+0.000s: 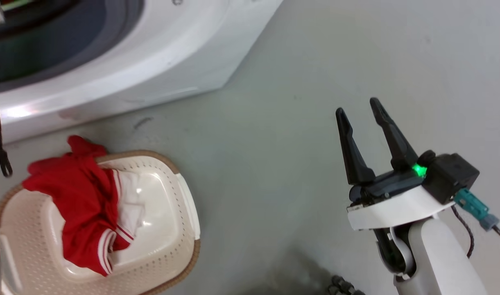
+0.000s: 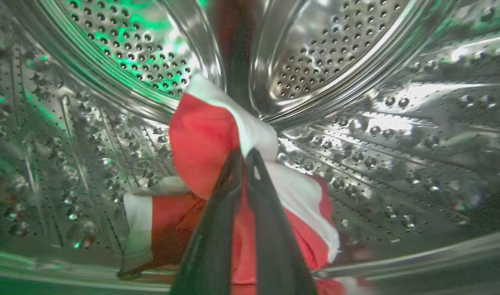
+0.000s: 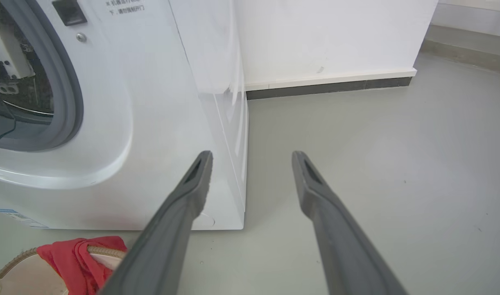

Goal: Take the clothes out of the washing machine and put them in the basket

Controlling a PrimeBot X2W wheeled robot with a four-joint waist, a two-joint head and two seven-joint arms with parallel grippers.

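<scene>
Inside the washing machine's steel drum (image 2: pixel 376 123), my left gripper (image 2: pixel 245 153) is shut on a red and white garment (image 2: pixel 200 139), pinching a raised fold while the rest lies on the drum floor. The white washing machine (image 1: pixel 172 49) stands at the upper left of the head view, its grey porthole rim (image 3: pixel 69 94) showing in the right wrist view. On the floor before it sits the cream basket (image 1: pixel 168 229) with another red and white garment (image 1: pixel 86 205) draped over its rim. My right gripper (image 1: pixel 360 107) hangs open and empty over bare floor.
A grey floor (image 1: pixel 274 164) spreads to the right of the washer and basket. A white wall with a dark baseboard (image 3: pixel 331 84) stands beyond the washer. A thin dark cable (image 1: pixel 0 147) hangs at the head view's left edge.
</scene>
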